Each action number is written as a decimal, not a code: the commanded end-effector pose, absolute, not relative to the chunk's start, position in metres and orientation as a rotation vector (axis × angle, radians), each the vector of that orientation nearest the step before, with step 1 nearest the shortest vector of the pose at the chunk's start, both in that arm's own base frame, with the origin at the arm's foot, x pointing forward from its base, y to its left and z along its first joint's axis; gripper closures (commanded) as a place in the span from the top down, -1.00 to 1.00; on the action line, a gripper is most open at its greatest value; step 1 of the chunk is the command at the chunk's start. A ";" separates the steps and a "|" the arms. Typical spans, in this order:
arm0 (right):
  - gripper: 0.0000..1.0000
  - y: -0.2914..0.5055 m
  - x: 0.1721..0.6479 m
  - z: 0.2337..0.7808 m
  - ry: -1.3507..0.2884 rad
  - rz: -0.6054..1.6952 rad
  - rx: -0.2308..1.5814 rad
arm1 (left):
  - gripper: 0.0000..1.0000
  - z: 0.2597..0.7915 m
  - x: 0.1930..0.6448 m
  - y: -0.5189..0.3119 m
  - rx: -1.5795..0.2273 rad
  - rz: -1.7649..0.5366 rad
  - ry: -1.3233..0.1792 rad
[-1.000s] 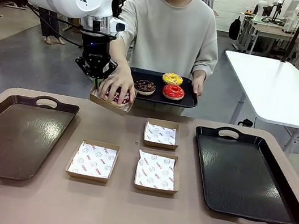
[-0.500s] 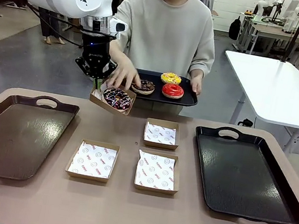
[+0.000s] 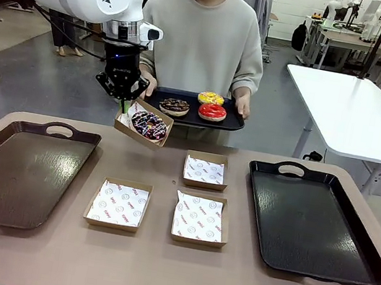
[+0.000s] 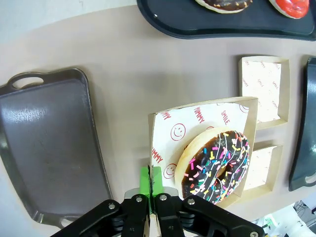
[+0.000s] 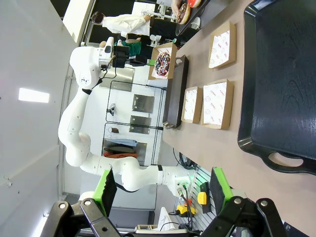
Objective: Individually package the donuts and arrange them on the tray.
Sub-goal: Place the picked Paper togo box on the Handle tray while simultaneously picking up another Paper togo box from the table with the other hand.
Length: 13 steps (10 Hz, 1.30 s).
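The person's hand [image 3: 148, 87] has withdrawn to the serving tray [image 3: 187, 118], leaving the sprinkled donut [image 3: 149, 125] in the box [image 3: 127, 128], whose rim the left gripper [image 3: 121, 104] clamps above the table [image 3: 154, 272]: one donut apparently packaged, right gripper [image 5: 160, 190] spread empty.

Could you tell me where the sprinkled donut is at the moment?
The sprinkled donut sits left of centre in the front view, in a box pinched by the left gripper, held above the table at its far edge, beside the person's black tray.
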State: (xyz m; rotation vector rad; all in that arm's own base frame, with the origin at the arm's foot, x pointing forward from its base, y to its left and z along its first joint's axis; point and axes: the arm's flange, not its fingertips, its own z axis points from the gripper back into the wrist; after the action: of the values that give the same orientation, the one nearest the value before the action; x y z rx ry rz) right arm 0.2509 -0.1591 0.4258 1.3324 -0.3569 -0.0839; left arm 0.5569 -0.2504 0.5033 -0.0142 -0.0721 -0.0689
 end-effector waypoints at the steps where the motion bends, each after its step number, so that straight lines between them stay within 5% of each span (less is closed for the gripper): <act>1: 1.00 -0.159 0.251 0.426 -0.357 -0.084 1.332 | -0.98 0.503 0.557 -0.250 -0.014 -0.069 -0.072; 8: 1.00 -0.029 0.443 0.522 -0.126 -0.124 0.891 | -0.98 0.528 0.530 -0.159 -0.093 -0.125 0.032; 13: 1.00 0.119 0.511 0.518 -0.106 -0.010 0.591 | -0.98 0.528 0.489 -0.092 -0.026 -0.083 0.022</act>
State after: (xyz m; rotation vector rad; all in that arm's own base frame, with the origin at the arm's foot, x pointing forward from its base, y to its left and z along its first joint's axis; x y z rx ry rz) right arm 0.5041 0.1085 0.5174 0.6446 -0.1064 -0.0160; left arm 0.5004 -0.1065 0.5325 -0.0412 0.0505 -0.0746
